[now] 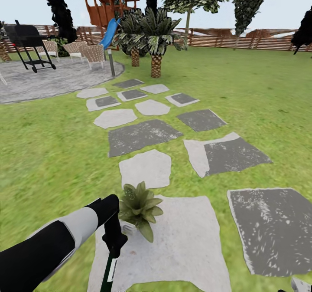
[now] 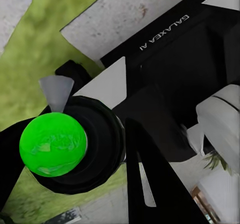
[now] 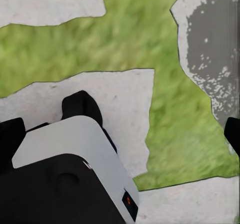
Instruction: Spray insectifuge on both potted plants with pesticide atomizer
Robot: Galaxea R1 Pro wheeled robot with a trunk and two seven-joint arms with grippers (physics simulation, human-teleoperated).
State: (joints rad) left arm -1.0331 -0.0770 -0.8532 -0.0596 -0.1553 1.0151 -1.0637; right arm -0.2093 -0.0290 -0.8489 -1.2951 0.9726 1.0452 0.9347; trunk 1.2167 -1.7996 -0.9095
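We see rough, matt grey stepping stones [image 1: 149, 166] set in the soft grass lawn [image 1: 52, 153], a brown slatted wooden fence [image 1: 242, 40] behind them, and smooth plastic-looking black-and-white casing on the left arm [image 1: 56, 240] near the stones.

Left arm [image 1: 56, 240] extended forward, fingers [image 1: 113, 233] clamped shut.
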